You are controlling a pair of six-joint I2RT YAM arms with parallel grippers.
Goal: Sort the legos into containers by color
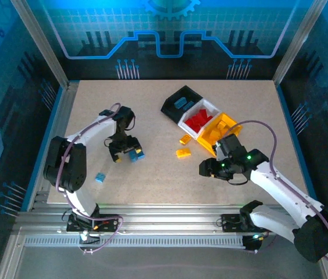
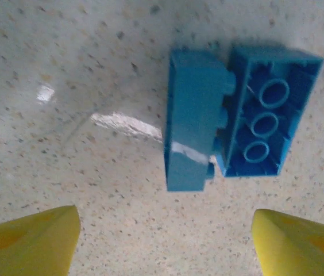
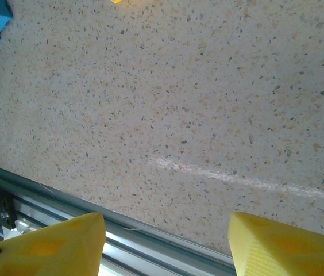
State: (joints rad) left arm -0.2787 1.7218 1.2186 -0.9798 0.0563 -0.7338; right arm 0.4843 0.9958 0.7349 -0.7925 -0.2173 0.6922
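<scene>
Two blue legos (image 2: pixel 191 132) lie touching on the surface (image 1: pixel 152 183) left of centre, just ahead of the left hand (image 2: pixel 168 247), spread and empty: a blue pick looks to be the step; next, lower, pinch one, carry it far-right to the black bin (image 1: pixel 168 108); right hand (image 3: pixel 168 244) spread too.

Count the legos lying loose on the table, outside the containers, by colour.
Blue legos: 3
Yellow-orange legos: 2
Red legos: 0 loose
Total: 5
</scene>
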